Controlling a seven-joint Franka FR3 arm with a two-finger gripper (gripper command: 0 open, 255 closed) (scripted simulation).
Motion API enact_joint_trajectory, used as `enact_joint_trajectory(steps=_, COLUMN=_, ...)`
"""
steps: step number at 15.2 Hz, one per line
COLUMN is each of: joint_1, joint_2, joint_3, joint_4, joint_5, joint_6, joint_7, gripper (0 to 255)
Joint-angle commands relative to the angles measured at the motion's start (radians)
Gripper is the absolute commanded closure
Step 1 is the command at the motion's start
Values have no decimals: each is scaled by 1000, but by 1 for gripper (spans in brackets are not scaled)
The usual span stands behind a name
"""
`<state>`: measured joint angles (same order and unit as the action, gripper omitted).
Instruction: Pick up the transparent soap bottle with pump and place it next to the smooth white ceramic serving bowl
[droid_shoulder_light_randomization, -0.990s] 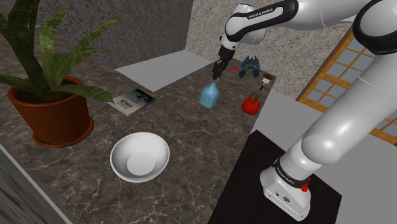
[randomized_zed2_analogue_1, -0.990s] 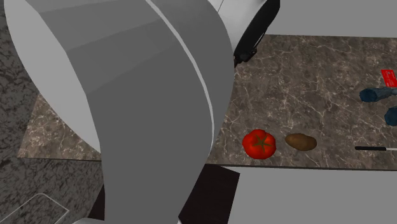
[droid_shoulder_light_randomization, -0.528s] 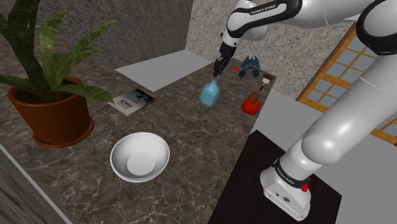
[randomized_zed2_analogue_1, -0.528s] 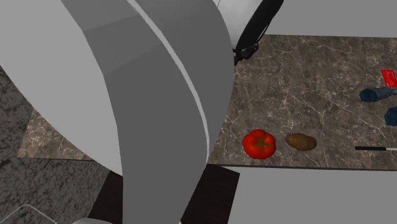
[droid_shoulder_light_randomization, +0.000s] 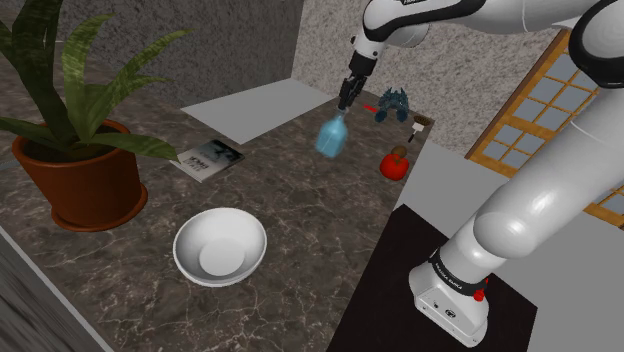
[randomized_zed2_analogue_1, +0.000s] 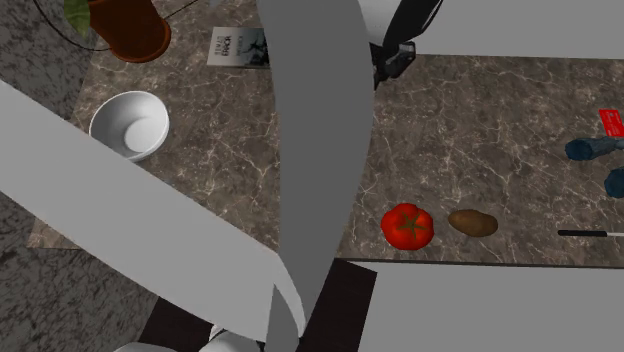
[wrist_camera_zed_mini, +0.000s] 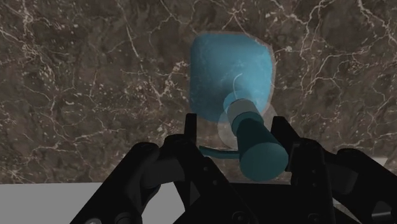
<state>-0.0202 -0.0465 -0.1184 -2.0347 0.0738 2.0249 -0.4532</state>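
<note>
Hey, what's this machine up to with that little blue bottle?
A white robot arm has its black gripper clamped on the pump of a see-through blue soap bottle, which hangs from it over the dark marble counter. The bottle is meant to end up beside the white bowl, which sits well apart from it, nearer the potted plant. So the bottle is picked up but not yet delivered.

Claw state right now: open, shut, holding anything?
Claw: closed, holding the blue see-through soap bottle by its pump neck.
</note>
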Motion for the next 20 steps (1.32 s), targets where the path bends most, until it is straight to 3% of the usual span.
enact_joint_trajectory(steps=1, joint_1=0, joint_2=-6, joint_3=0, joint_4=21, joint_5=-2, joint_6=-27, joint_7=2, gripper=255)
enact_joint_trajectory(steps=20, joint_1=-1, joint_2=-22, joint_3=0, joint_4=259, joint_5=-9, joint_6=-280, joint_7=20, gripper=255)
